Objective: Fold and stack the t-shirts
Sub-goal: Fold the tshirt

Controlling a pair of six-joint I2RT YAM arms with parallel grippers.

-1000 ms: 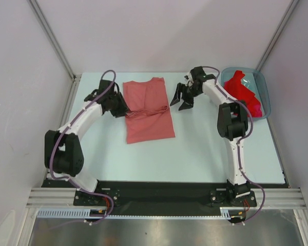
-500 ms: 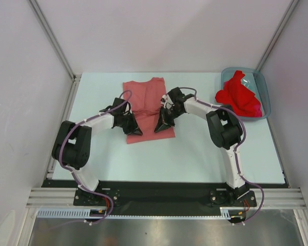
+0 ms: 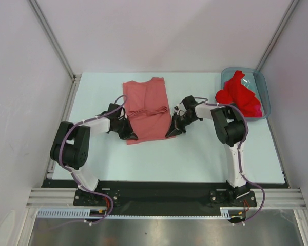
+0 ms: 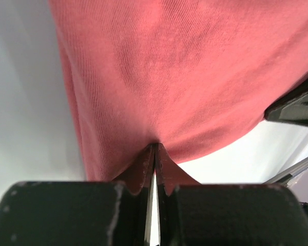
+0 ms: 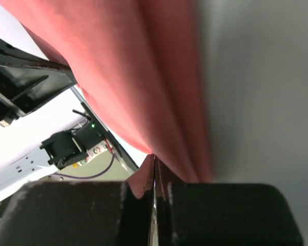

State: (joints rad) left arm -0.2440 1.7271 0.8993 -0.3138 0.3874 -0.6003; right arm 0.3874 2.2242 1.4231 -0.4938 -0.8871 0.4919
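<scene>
A salmon-pink t-shirt (image 3: 146,110) lies flat mid-table, its sides folded in to a narrow rectangle. My left gripper (image 3: 132,137) sits at its near left corner, shut and pressing on the cloth near the hem; in the left wrist view the shirt (image 4: 179,77) lies under the closed left gripper's tips. My right gripper (image 3: 170,134) is at the near right corner, shut at the shirt's edge (image 5: 143,77), with the right gripper's tips (image 5: 155,160) sliding over the cloth. Bright red t-shirts (image 3: 239,96) are heaped in the bin at the back right.
The translucent blue-grey bin (image 3: 265,88) stands at the table's far right, the red cloth spilling over its left rim. Metal frame posts rise at both back corners. The pale table (image 3: 195,154) shows bare in front of the shirt.
Both arms came down from beside the shirt to its near corners. Both grippers closed and slid outward over the shirt.
</scene>
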